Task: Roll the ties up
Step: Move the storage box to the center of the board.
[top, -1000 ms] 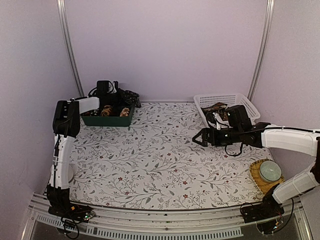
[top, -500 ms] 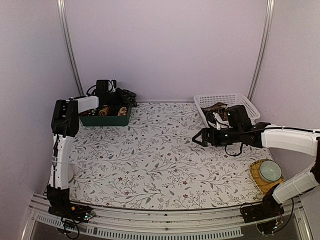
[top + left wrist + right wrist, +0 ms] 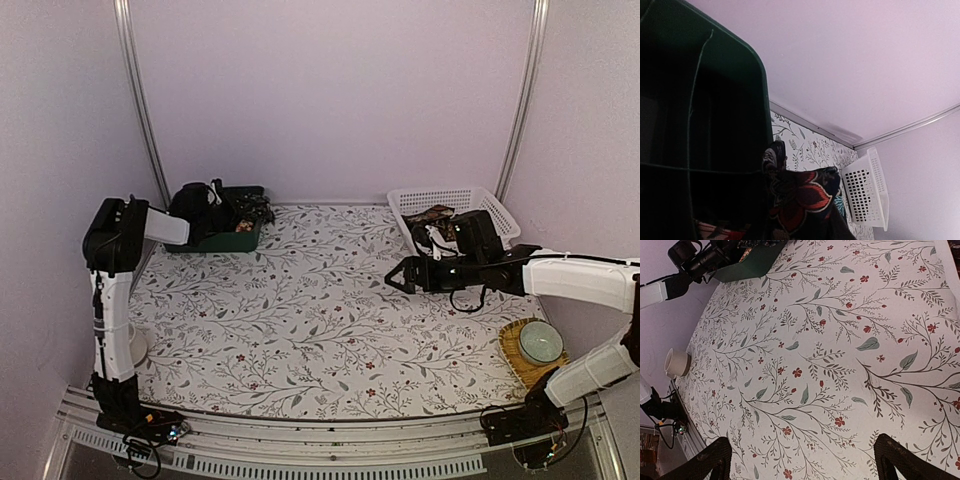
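In the top view the wide middle of the flowered table [image 3: 300, 320] lies open in front of my right gripper [image 3: 392, 277], whose spread fingers hang over bare cloth. At upper left the green tray [image 3: 250, 238] blocks the back corner, with my left gripper [image 3: 215, 205] crowded into it. In the left wrist view its dark wall fills the left half, a tie [image 3: 800, 200] bunched just beside it. The white basket [image 3: 452, 200] closes the upper right, a bowl [image 3: 540, 342] the lower right, and a white cup [image 3: 677, 363] the left edge.

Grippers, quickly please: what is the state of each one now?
Left gripper: at the green tray, with a tie close in front of it; its fingers are hidden, so it cannot be told.
Right gripper: open wide, holding nothing.
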`<state>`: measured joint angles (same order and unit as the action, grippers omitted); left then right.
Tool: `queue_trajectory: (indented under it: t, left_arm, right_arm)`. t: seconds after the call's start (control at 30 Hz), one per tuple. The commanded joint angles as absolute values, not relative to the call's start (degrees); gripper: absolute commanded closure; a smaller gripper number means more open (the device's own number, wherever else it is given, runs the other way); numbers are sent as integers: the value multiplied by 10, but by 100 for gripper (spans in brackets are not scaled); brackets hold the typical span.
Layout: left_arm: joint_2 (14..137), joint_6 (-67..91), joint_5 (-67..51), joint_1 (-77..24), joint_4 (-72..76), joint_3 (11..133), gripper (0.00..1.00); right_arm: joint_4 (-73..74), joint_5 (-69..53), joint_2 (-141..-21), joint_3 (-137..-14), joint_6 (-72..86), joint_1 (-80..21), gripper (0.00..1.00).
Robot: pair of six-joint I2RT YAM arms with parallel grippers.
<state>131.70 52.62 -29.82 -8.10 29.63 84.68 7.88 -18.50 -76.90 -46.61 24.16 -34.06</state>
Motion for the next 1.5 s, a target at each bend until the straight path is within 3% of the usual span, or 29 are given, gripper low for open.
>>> queue_trajectory:
  t: [0.0,0.4,0.73,1.0,1.1,1.33,1.47]
  left_arm:
    - [1349,577,-335,-137,225,767,100]
    - [1379,651,-359,-223,316,734,100]
    - [1297,711,-269,-352,306,645,100]
    - [1235,720,-272,-440,322,581,100]
    - [1211,680,-295,-429,317,629,100]
    - [1224,552,-371,-415,169,889,100]
    - [1222,534,-384,-394,130,925,100]
  right_arm:
    - [93,-169,-746,-474,230,-341,0]
    - [109,-163,-717,-470,230,-341,0]
    - [130,-143,-693,-476,229,-340,0]
    - [165,-118,-651,-482,216,-336,0]
    - [165,-118,-647,-480,214,-335,0]
    - [162,-132,-659,-484,216,-334,0]
    - [163,-124,-652,-483,214,-334,0]
